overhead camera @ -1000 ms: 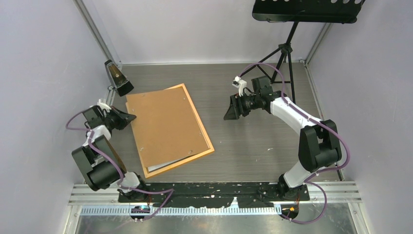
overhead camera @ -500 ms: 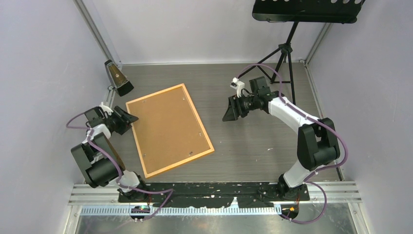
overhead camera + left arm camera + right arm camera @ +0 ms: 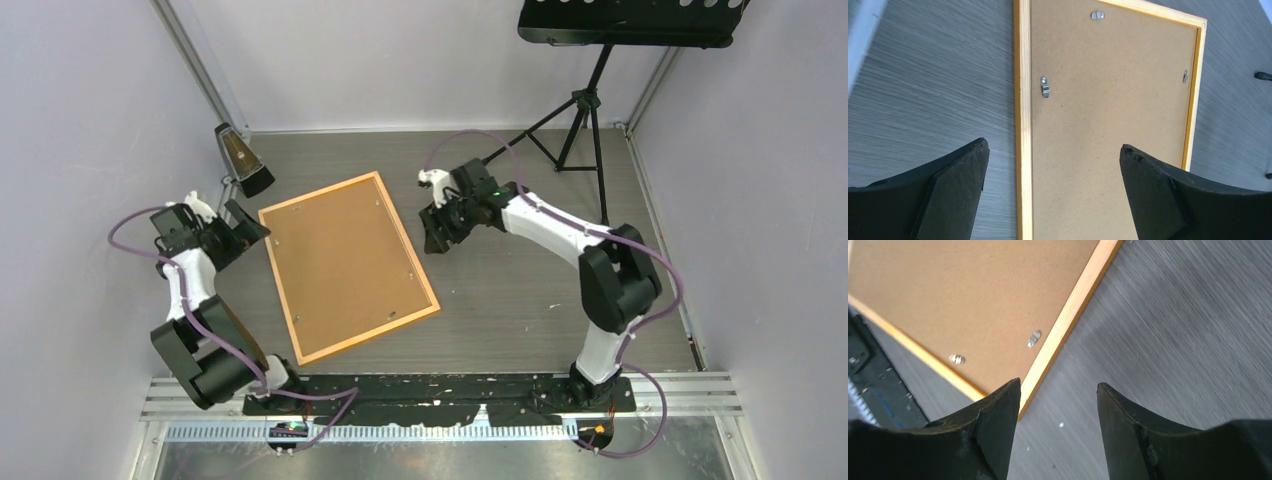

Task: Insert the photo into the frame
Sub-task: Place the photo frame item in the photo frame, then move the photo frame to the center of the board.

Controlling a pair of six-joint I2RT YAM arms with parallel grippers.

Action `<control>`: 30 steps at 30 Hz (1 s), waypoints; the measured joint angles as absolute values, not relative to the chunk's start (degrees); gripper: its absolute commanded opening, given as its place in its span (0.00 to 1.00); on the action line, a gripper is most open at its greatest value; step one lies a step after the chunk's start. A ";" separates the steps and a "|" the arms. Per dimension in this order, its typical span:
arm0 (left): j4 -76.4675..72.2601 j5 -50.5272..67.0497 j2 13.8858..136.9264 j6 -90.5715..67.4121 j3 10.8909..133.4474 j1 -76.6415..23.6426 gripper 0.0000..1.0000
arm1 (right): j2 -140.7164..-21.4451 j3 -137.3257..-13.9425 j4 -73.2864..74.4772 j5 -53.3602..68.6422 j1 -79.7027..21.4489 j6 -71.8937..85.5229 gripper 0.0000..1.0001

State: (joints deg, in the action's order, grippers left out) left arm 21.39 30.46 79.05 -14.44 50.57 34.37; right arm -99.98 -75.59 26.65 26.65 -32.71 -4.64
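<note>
Hovering empty near the frame [image 3: 348,267], the left gripper [image 3: 243,228] gapes wide, the right gripper [image 3: 437,234] half spread.

frame [image 3: 1023,125]: wood, orange-stained outer edge, paler bare grain on the inner lip, smooth satin.
board [image 3: 1108,110]: brown fibreboard, matt, finely speckled, faintly rough.
clips [image 3: 1045,87]: small silvery metal tabs, shiny.
bench [image 3: 520,290]: grey wood-grain laminate, matt, streaked.
gripper fingers [image 3: 948,200]: black plastic, matt, slightly ragged at the tips.
arm shell [image 3: 545,222]: white plastic, smooth, light gloss.
stand [image 3: 620,30]: black metal, dull sheen.
</note>
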 measured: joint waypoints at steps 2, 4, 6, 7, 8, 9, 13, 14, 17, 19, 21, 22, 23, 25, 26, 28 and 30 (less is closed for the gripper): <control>22.55 30.04 76.58 -12.93 51.11 34.92 1.00 | -103.31 -77.73 26.65 24.01 -34.74 -4.64 0.66; 23.51 29.71 73.78 -11.20 51.31 35.14 1.00 | -107.53 -80.58 26.61 21.91 -36.38 -4.62 0.68; 24.23 29.54 71.53 -9.85 51.29 35.20 1.00 | -111.44 -83.35 26.79 20.38 -37.54 -4.56 0.68; 24.40 29.50 70.46 -9.30 51.27 35.27 1.00 | -113.38 -84.86 26.87 19.73 -38.00 -4.51 0.68; 24.47 29.50 69.43 -8.67 51.22 35.27 1.00 | -115.26 -86.41 27.11 19.09 -38.35 -4.40 0.68; 24.58 29.54 68.60 -8.27 51.18 35.24 1.00 | -116.99 -87.90 27.22 18.65 -38.65 -4.36 0.67; 24.80 29.56 65.41 -6.92 50.59 35.27 1.00 | -121.95 -92.42 27.44 17.10 -39.29 -4.03 0.63; 24.80 29.58 65.01 -6.81 50.39 35.27 1.00 | -122.87 -93.36 27.46 16.88 -39.33 -3.86 0.61; 24.75 29.80 64.01 -6.70 49.17 35.27 1.00 | -124.81 -95.00 27.38 16.47 -39.35 -3.07 0.57; 24.80 29.91 63.66 -6.50 48.23 35.27 1.00 | -125.47 -95.35 27.35 16.36 -39.35 -2.55 0.52; 24.82 30.02 63.64 -6.09 47.81 35.27 1.00 | -125.95 -95.55 27.24 16.40 -39.35 -1.91 0.42; 24.82 30.04 63.64 -5.85 47.75 35.27 0.99 | -126.06 -95.66 27.09 16.58 -39.35 -1.30 0.32; 24.82 30.06 63.64 -5.54 47.72 35.27 1.00 | -126.17 -95.68 26.98 16.91 -39.35 -0.67 0.28; 24.77 30.30 63.81 -5.21 47.72 35.27 1.00 | -126.17 -95.68 26.89 16.75 -39.38 1.08 0.16; 24.73 30.65 64.10 -4.93 47.72 35.27 1.00 | -126.17 -95.68 26.85 16.49 -39.35 1.61 0.14; 24.77 31.20 65.10 -3.99 47.72 34.89 1.00 | -126.08 -95.13 25.63 16.27 -38.94 4.51 0.08; 25.15 31.40 66.94 -3.03 47.79 34.17 1.00 | -125.14 -92.92 23.09 16.23 -38.02 7.40 0.06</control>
State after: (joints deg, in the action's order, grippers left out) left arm 25.15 31.40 66.94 -3.03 47.79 34.17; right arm -125.14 -92.92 23.09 16.23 -38.02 7.40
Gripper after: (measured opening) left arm 0.994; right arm 0.151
